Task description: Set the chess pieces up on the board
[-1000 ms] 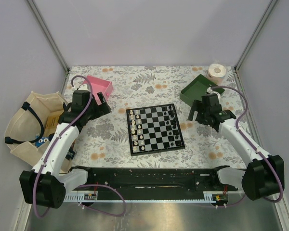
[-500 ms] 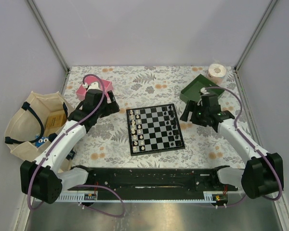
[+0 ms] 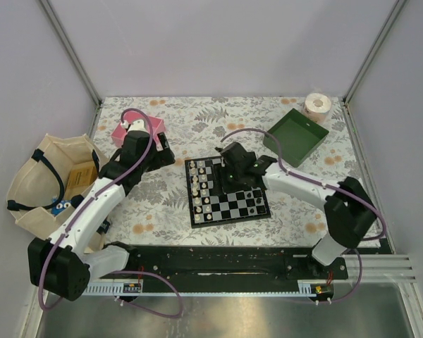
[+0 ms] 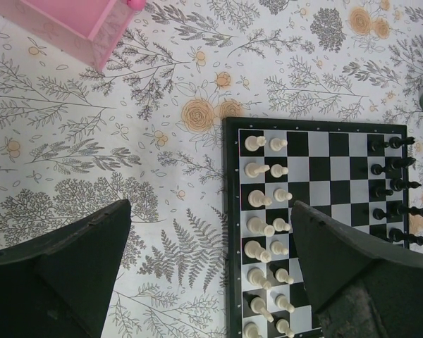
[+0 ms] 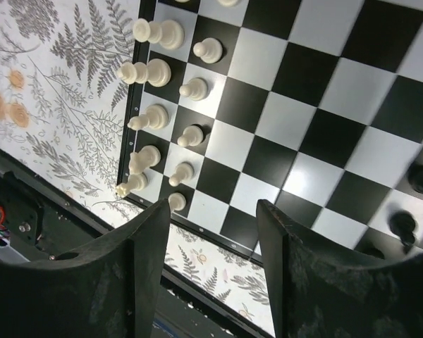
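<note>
The board [image 3: 228, 189] is laid mid-worktop [image 3: 197, 120], with chess pieces [image 4: 257, 199] ranked along two opposite edges. The right fingers [image 5: 127, 274] are held spread over it, empty; the left fingers [image 4: 70, 274] are spread beside it.

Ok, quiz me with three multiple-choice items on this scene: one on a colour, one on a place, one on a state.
1. What colour is the tray beside the left gripper? A) blue B) yellow C) pink
2. Where does the right gripper hang? A) over that tray B) over the board C) touching the left gripper
3. How do the left gripper's jaws stand? A) wide open, empty B) shut tight C) clamped on the tray
Answers: 1 C, its wall shows pink in the left wrist view; 2 B, the right wrist view looks down on chequered squares; 3 A, its fingers stand far apart with nothing held.
</note>
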`<state>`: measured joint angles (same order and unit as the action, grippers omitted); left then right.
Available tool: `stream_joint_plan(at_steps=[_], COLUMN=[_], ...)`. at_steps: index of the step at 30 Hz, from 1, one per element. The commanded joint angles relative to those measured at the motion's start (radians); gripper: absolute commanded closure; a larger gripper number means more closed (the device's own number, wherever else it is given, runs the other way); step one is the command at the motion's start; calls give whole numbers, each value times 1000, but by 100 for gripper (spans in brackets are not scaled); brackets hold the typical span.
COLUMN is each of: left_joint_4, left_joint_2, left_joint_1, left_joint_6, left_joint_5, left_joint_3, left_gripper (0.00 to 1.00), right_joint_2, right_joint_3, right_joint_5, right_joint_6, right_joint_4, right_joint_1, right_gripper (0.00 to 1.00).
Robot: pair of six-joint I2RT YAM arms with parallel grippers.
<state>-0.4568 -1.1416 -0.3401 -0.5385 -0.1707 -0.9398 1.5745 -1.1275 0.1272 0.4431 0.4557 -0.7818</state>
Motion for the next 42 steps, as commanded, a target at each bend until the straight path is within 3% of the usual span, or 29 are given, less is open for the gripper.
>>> stream_joint_plan(at_steps=[1, 15, 42], left_joint_4=[6, -5, -26], left_joint_2=[66, 94, 69], left_joint_1=[-4, -5, -4], left_joint_6=[28, 37, 52], left_joint_5=[-30, -26, -33], left_joint_3=[-16, -2, 7], left_gripper=[1, 1, 1], right_joint_2=[108, 262, 318], right_joint_3=[-86, -190, -226], right_joint_5=[-75, -101, -84], right_joint_6=[42, 74, 65], right_joint_4=[-2, 0, -5], right_joint_1=[-48, -132, -140], right_gripper=[40, 45, 73])
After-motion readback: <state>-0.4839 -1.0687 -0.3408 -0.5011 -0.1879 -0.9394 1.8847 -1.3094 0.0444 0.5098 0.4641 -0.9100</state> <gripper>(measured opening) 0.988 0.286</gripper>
